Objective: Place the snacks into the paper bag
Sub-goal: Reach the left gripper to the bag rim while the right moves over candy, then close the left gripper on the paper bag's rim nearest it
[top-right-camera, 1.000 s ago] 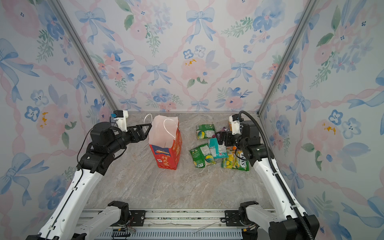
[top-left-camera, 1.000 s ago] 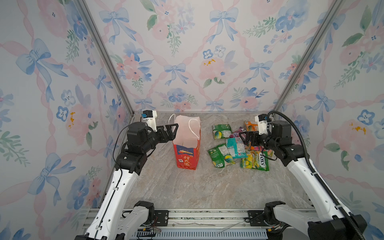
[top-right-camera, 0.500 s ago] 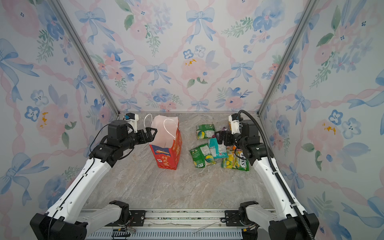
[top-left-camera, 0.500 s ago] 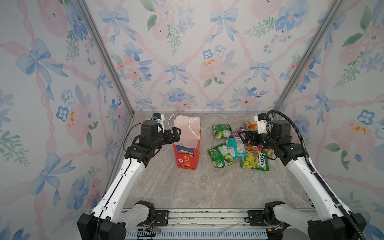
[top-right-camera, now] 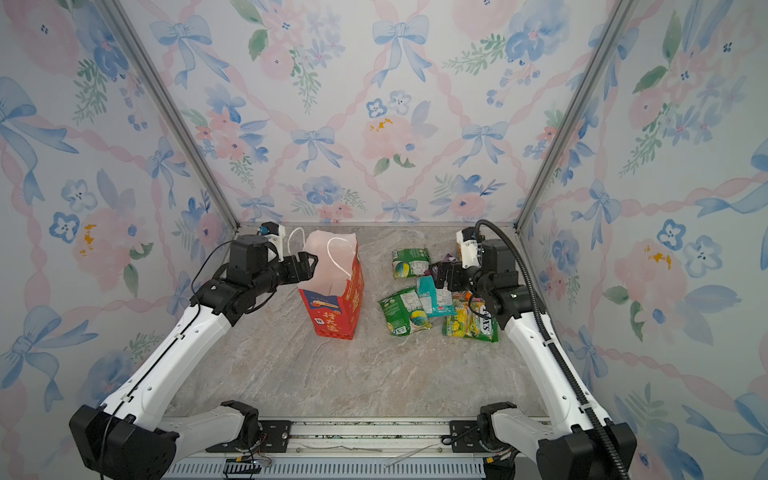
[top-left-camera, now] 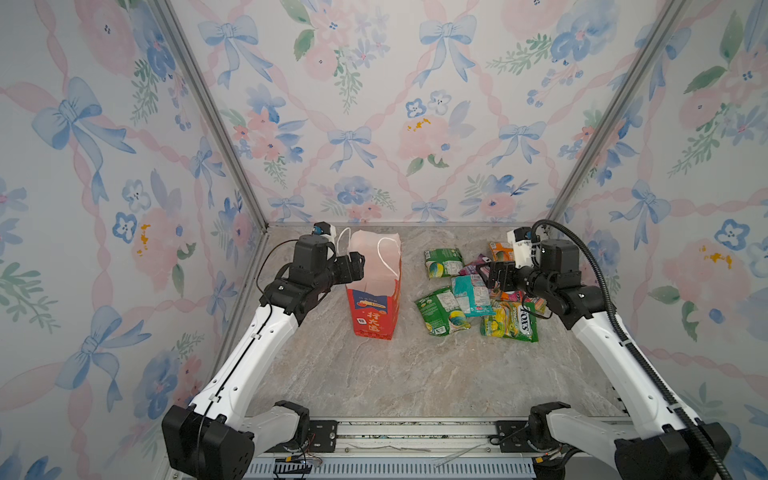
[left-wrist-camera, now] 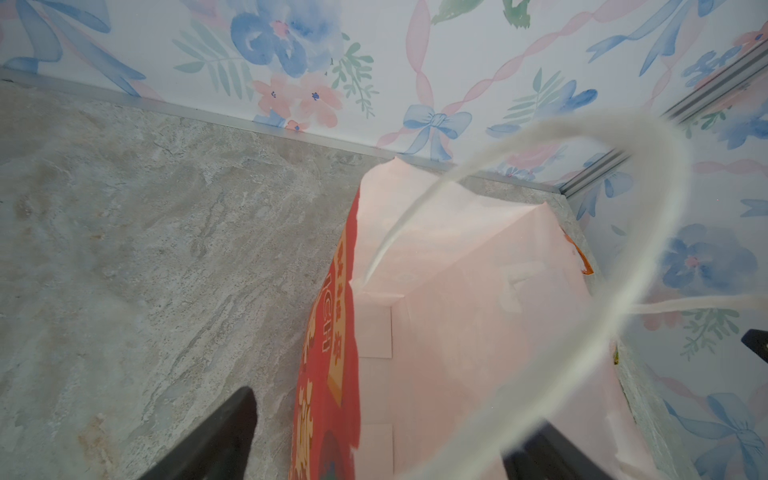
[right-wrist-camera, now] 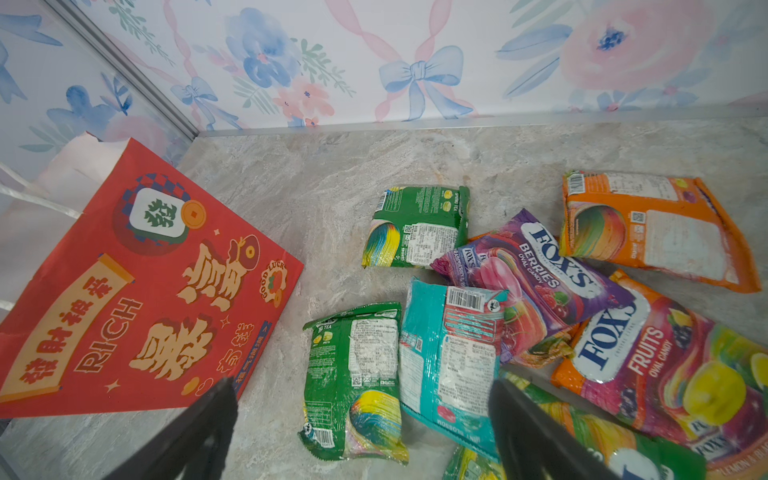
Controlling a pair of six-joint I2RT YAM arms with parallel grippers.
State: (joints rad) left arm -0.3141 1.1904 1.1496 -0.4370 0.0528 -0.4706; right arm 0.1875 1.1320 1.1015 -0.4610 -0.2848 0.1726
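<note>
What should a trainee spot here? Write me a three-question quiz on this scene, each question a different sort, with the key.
1. True or false: the red bag stands upright with its mouth open.
2. The snacks lie: A) inside the bag; B) on the table beside the bag; C) in a pincer.
3. Which pincer is at the bag's rim?

Key: 1 true. 2 B. 3 The left pincer, which is open.
</note>
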